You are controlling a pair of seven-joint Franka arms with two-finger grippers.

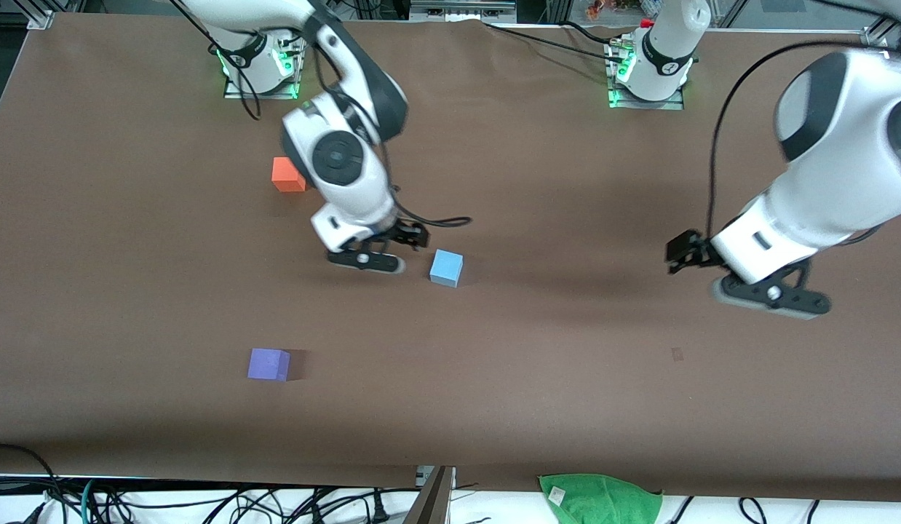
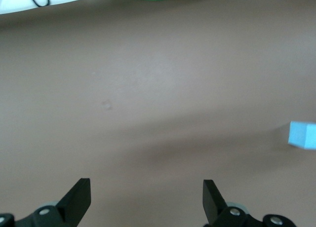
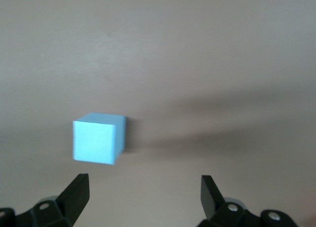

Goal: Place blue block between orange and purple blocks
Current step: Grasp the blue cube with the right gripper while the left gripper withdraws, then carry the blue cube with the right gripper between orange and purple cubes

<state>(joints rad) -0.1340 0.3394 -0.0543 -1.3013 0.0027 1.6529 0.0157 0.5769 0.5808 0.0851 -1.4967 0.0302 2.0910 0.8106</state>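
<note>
Blue block (image 1: 446, 267) loose on the tabletop (image 1: 567, 378), both grippers empty.

From my remote seat: purple block (image 1: 268, 364) sits nearest the front camera, toward the right arm's end; orange block (image 1: 287, 175) lies farther from the camera, part hidden by the right arm. Right gripper (image 1: 365, 260) hangs high over bare tabletop just beside blue, fingers (image 3: 74, 195) spread wide, nothing between them. Blue rests apart from the other two, toward the left arm's end. Left gripper (image 1: 773, 295) hovers well apart over bare tabletop, fingers (image 2: 76, 197) spread, empty.
</note>
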